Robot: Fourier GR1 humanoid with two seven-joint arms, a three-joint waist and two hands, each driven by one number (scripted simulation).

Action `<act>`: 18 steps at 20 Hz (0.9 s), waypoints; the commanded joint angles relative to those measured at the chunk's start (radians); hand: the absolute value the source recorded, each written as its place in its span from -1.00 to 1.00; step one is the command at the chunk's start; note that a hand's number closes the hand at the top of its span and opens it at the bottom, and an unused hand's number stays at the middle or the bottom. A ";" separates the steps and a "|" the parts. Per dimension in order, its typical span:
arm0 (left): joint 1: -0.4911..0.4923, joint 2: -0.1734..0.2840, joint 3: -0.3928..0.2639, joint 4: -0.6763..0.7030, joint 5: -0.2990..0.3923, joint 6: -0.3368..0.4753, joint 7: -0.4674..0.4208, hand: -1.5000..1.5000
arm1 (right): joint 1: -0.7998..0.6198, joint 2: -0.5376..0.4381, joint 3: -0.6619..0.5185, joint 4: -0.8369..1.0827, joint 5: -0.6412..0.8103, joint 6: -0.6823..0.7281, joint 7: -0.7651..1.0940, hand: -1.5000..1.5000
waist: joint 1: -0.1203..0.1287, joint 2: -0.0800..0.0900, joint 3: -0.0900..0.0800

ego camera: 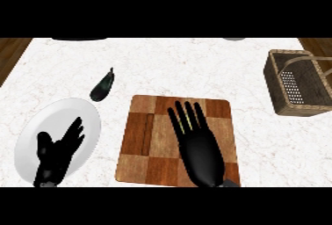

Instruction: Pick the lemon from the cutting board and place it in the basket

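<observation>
A checkered wooden cutting board lies at the middle of the white marble counter. My right hand hovers over it, open, with straight fingers pointing away from me. Thin yellow slivers of the lemon show between those fingers; the rest of it is hidden under them. I cannot tell whether the fingers touch it. The wicker basket with a handle stands at the right edge, well apart from the hand. My left hand rests open at the lower left.
A white plate lies under my left hand. A dark eggplant lies between the plate and the board's far left corner. A dark object and a grey one peek in at the counter's far edge.
</observation>
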 commanded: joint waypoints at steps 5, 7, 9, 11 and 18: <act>0.043 -0.003 0.016 0.072 0.004 -0.046 0.020 0.00 | -0.038 0.059 -0.033 0.122 0.036 0.024 0.014 -1.00 | -0.001 0.010 -0.016; 0.051 -0.008 0.012 0.053 -0.012 -0.036 0.014 0.00 | -0.039 0.060 -0.059 0.230 0.049 -0.037 0.012 -1.00 | 0.003 0.011 -0.015; 0.036 -0.003 0.019 -0.011 -0.003 -0.026 0.097 0.00 | -0.024 0.087 -0.041 0.183 0.061 0.007 0.033 -1.00 | -0.001 0.009 -0.015; 0.029 -0.022 0.016 0.039 -0.030 -0.023 0.060 0.00 | -0.030 0.061 -0.073 0.190 0.044 0.007 -0.002 -1.00 | -0.003 0.009 -0.015; 0.076 -0.055 0.010 0.055 -0.058 -0.040 -0.004 0.00 | -0.032 0.056 -0.110 0.286 0.045 -0.093 -0.063 -1.00 | 0.000 0.010 -0.015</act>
